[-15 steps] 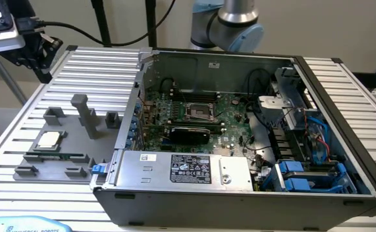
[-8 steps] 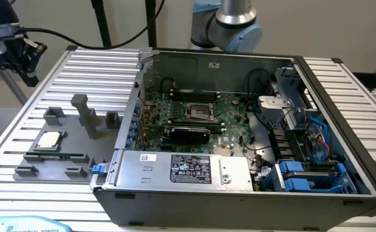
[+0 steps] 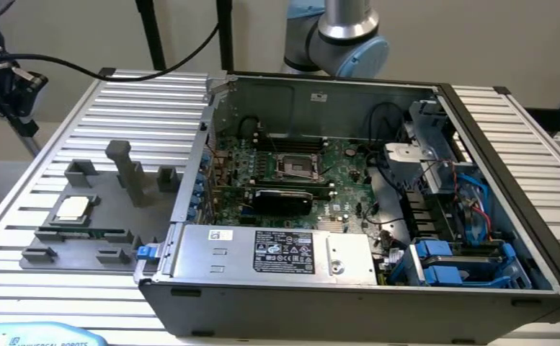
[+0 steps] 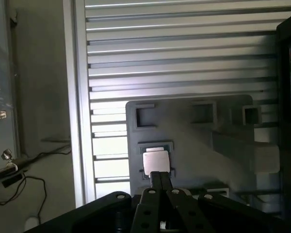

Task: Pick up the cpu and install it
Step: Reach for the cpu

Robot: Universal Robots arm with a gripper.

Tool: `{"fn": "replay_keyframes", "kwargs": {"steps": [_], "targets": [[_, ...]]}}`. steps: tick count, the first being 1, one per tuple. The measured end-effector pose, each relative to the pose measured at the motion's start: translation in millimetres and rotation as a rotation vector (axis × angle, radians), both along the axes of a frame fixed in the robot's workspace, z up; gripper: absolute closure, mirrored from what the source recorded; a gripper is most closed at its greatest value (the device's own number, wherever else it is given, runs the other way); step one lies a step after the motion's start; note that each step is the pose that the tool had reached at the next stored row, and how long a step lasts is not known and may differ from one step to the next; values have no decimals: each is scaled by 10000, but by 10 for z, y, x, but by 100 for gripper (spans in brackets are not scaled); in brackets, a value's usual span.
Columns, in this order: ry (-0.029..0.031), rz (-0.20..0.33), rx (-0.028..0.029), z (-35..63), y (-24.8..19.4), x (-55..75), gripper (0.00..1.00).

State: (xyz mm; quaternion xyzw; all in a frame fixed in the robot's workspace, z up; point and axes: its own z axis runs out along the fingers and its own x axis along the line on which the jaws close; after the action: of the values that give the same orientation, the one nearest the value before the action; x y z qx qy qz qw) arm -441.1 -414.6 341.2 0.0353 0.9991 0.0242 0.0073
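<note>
Slatted aluminium tabletop (image 4: 184, 48) formed the work surface, with a pale wall behind it. On the wrist view the gripper (image 4: 160, 175) presented both fingers drawn together, tip against tip, with nothing clamped between them. Directly past the fingertips lay the cpu (image 4: 155, 160), silver top upward, seated flat in a square recess of the grey fixture plate (image 4: 199, 141); the fingertips hung well above it, not touching it. On the exterior view the cpu sat on the side of the plate towards the exterior view's left, with a narrow green memory stick (image 3: 83, 232) lying in a slot just beside it and a tall grey post (image 3: 130, 173) standing upright further along the plate. Beside the plate, on the exterior view's right, stood the open computer case (image 3: 357, 295). Inside it the green motherboard (image 3: 333, 173) lay flat, its socket (image 3: 294, 166) showing a dark centre within a metal frame, well apart from the cpu. A silver power supply (image 3: 280, 252) with a black label occupied the near edge of the case. Behind the case rose the arm (image 3: 342, 32), grey and silver
</note>
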Motion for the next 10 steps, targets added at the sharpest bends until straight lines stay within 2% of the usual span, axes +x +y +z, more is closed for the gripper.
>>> {"fn": "replay_keyframes", "kwargs": {"steps": [4,7,10], "targets": [[76,10,4,-42,-20,-6,89],[189,27,41,-55,-31,-6,89],[195,26,42,-55,-30,-7,89]]}}
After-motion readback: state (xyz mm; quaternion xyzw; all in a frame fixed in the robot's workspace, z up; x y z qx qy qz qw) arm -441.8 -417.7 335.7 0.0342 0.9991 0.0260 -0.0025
